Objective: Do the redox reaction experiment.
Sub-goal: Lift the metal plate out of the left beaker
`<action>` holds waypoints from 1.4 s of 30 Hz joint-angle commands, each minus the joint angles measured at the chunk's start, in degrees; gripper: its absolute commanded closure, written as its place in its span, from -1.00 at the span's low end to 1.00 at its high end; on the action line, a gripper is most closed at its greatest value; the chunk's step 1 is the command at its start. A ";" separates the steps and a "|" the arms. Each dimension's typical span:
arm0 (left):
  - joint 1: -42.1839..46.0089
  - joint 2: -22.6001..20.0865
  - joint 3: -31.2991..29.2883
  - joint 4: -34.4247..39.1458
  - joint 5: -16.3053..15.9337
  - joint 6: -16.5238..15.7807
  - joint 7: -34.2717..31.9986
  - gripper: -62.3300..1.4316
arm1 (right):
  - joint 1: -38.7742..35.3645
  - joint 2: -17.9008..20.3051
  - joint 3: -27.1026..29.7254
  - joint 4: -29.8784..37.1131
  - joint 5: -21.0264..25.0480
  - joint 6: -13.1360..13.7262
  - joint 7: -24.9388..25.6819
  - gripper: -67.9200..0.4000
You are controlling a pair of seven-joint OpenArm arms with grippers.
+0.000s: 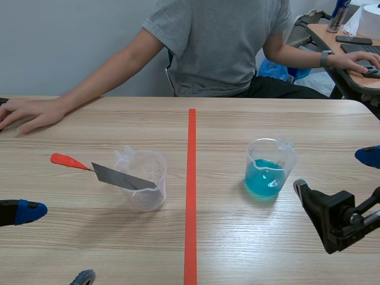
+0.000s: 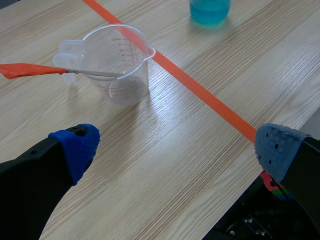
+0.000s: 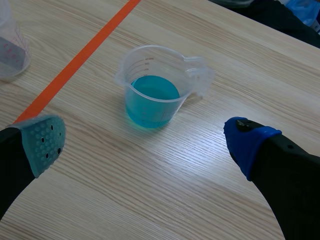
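Observation:
An empty clear measuring cup (image 1: 144,181) stands left of the orange tape line. A metal strip with a red handle (image 1: 68,161) leans in it, blade end inside the cup and handle sticking out over the rim. A second clear cup (image 1: 268,169), holding blue liquid, stands right of the line. My left gripper (image 2: 175,150) is open near the table's front left, with the empty cup (image 2: 112,62) ahead of it. Open as well, my right gripper (image 3: 145,142) has the blue-liquid cup (image 3: 155,87) just ahead, between the lines of its fingers. Neither gripper touches anything.
A person in a grey shirt sits across the table. One hand (image 1: 29,113) lies flat on the far left of the tabletop, and the other hand (image 1: 356,61) rests on a side desk at the far right. The orange tape line (image 1: 191,196) runs down the table's middle.

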 commanded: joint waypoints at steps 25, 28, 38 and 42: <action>1.57 0.28 -1.38 0.70 0.07 3.32 1.64 -1.00 | 0.07 0.44 0.68 0.31 0.20 -0.15 1.95 -1.00; 4.15 0.28 -3.13 0.44 0.04 4.70 2.25 -1.00 | 0.07 0.44 0.68 0.31 0.20 -0.15 1.92 -1.00; 10.19 0.66 -6.38 -10.88 -1.44 5.60 1.66 -1.00 | 0.07 0.44 0.68 0.31 -0.04 -0.20 1.90 -1.00; 10.14 2.80 -6.38 -18.32 -2.78 6.16 -0.76 -1.00 | 0.07 0.44 0.68 0.31 -0.07 -0.20 1.90 -1.00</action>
